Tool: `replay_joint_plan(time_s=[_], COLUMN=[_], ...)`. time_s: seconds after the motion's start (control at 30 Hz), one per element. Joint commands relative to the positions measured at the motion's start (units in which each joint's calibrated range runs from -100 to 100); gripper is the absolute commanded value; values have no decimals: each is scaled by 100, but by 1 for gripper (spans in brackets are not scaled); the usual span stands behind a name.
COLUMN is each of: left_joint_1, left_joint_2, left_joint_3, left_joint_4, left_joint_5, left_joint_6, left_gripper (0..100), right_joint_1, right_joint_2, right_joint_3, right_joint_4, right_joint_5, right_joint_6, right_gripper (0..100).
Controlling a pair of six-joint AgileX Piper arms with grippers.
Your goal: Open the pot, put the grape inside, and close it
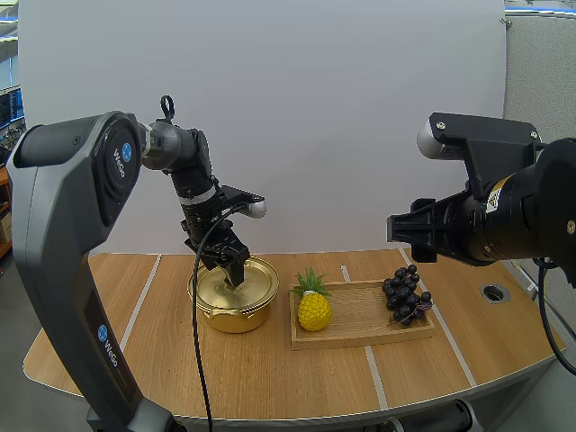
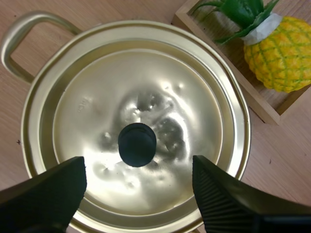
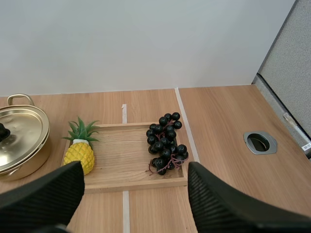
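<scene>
A gold pot stands on the table with its lid on; the lid has a black knob. My left gripper hovers just over the lid, open, one finger on each side of the knob and neither touching it. A bunch of dark grapes lies at the right end of a wooden tray. My right gripper is open and held high above the tray, with the grapes below and ahead of it.
A toy pineapple stands at the tray's left end, close to the pot. A round metal grommet is set in the table at the far right. Bare wood lies in front of the pot and tray.
</scene>
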Motion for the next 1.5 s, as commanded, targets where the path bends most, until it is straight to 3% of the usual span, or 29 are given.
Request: replay_joint_plan(time_s=[0.0, 0.27, 0.67, 1.23, 1.27, 1.47], left_joint_1=[-47, -180, -177, -177, -177, -177], left_joint_2=[-9, -9, 229, 298, 298, 298], left_joint_3=[27, 27, 27, 27, 27, 27], left_joint_4=[25, 12, 378, 278, 261, 94], left_joint_5=[-95, -506, -715, -755, -755, -775], left_joint_6=[-58, -90, -279, -314, -314, -314], left_gripper=[100, 100, 100, 100, 92, 22], right_joint_1=[11, 11, 11, 11, 11, 11], right_joint_2=[-12, -12, -12, -12, -12, -12], right_joint_3=[-31, -31, -31, -31, -31, -31], right_joint_4=[-27, -27, -27, -27, -27, -27], right_joint_5=[0, 0, 0, 0, 0, 0], right_joint_6=[20, 20, 20, 20, 20, 20], right_gripper=[100, 100, 100, 100, 100, 100])
